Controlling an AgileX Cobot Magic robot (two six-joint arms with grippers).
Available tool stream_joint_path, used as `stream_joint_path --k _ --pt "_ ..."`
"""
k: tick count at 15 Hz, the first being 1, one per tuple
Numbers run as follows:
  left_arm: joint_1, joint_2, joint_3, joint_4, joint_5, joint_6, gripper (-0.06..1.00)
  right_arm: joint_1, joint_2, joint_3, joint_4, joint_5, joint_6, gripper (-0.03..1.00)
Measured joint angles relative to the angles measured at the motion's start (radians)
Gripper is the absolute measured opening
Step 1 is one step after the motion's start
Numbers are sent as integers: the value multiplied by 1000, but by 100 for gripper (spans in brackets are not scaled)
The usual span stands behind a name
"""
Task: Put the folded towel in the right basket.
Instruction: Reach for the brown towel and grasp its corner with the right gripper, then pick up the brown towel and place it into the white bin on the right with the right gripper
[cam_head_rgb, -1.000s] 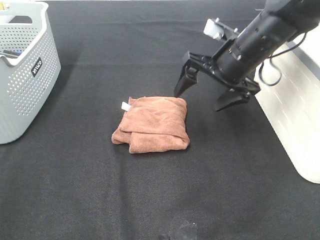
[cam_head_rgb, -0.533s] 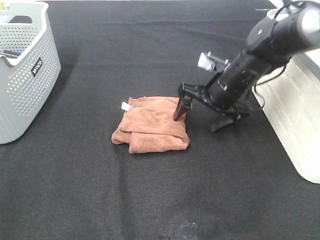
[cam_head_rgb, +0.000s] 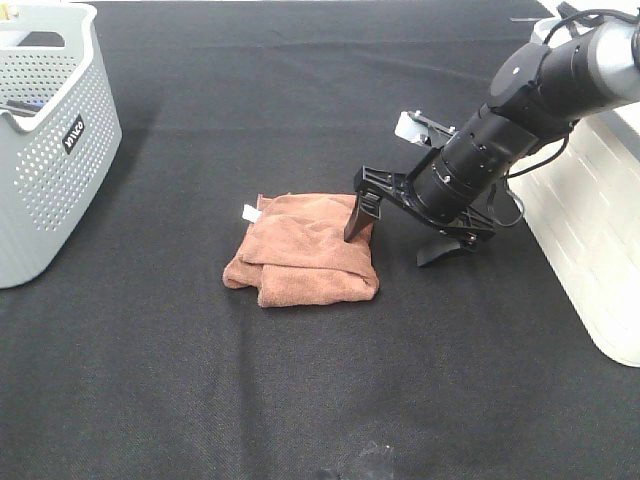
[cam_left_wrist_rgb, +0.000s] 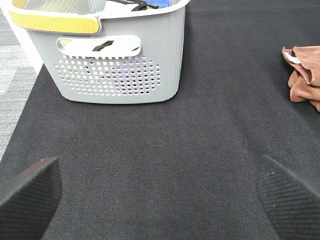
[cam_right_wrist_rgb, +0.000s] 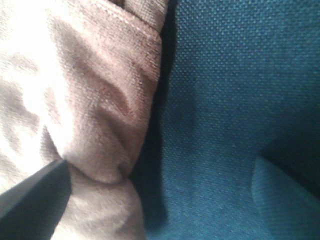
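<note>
The folded brown towel (cam_head_rgb: 305, 250) lies on the black cloth in the middle of the exterior view; its edge shows in the left wrist view (cam_left_wrist_rgb: 304, 75) and it fills the left half of the right wrist view (cam_right_wrist_rgb: 75, 110). My right gripper (cam_head_rgb: 392, 237) is open and low, straddling the towel's right edge: one finger (cam_head_rgb: 357, 218) presses on the towel, the other (cam_head_rgb: 440, 250) rests on the cloth beside it. The right basket (cam_head_rgb: 590, 220) is white at the right edge. My left gripper (cam_left_wrist_rgb: 160, 192) is open and empty over bare cloth.
A grey perforated basket (cam_head_rgb: 50, 140) stands at the far left, also in the left wrist view (cam_left_wrist_rgb: 117, 60), with items inside. A small white tag (cam_head_rgb: 251, 211) sticks out of the towel's upper left corner.
My right gripper has come down and to the left from above the table onto the towel's right edge, jaws still open. The towel has not moved.
</note>
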Motion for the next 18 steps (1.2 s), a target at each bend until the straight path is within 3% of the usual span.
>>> stream_joint_path --k 3,5,8,10,13,14,15,17,18 --pt "0 0 0 0 0 -3 99 -5 37 -17 87 18 -2 95" --pt "0 0 0 0 0 -3 99 3 72 -24 238 33 -59 95" --pt "0 0 0 0 0 -3 99 99 95 -24 382 -14 -148 94" --pt "0 0 0 0 0 -3 99 170 101 -31 413 -55 -163 94" --pt "0 0 0 0 0 -3 99 174 102 -32 429 -57 -165 89" --pt "0 0 0 0 0 -3 99 174 104 -32 428 -62 -165 80" --pt "0 0 0 0 0 -3 99 174 113 -32 426 -71 -163 65" --pt "0 0 0 0 0 -3 99 174 127 -24 429 -83 -159 20" --pt "0 0 0 0 0 -3 99 174 129 -24 429 -83 -158 14"
